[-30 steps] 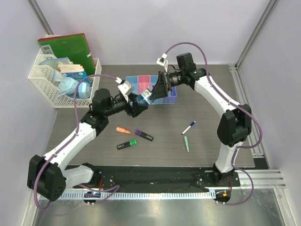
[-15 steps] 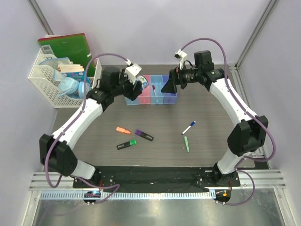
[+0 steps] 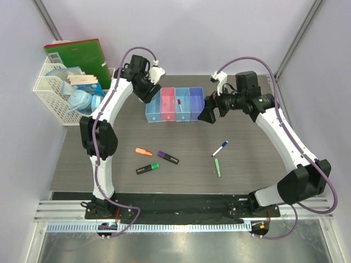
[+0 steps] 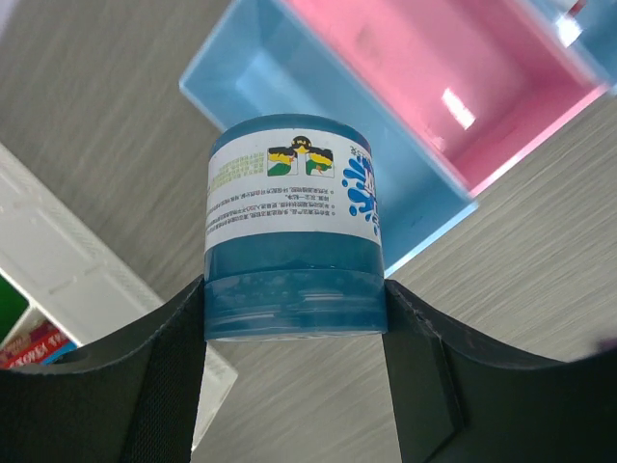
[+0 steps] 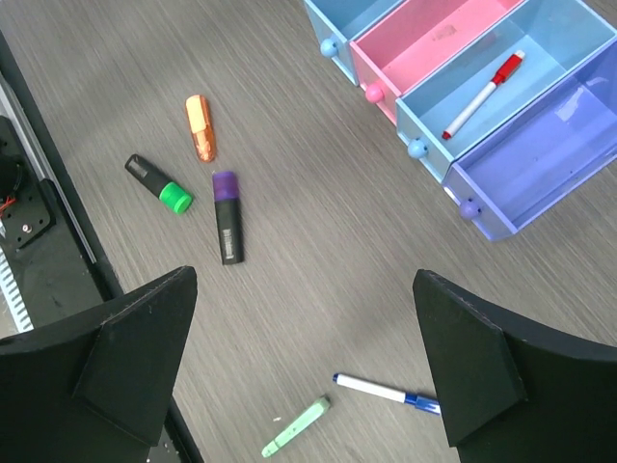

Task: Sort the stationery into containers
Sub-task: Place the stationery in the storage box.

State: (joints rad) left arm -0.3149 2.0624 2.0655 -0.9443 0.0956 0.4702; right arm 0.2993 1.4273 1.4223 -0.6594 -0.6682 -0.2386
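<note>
My left gripper is shut on the round blue jar and holds it over the near-left corner of the blue bin, beside the pink bin. The four joined bins stand at the table's back. A red-capped marker lies in the light blue bin; the purple bin holds nothing visible. My right gripper is open and empty, right of the bins. On the table lie the orange, purple-black and green-black highlighters, the blue-capped marker and the pale green pen.
A white lattice basket with masks and papers stands at the back left, close to my left arm, with a green folder behind it. A black rail runs along the near edge. Metal frame posts stand at the back corners.
My left arm has swung back and left with the jar, from the table's middle to over the blue bin. My right gripper has drawn back to the right, away from the bins.
</note>
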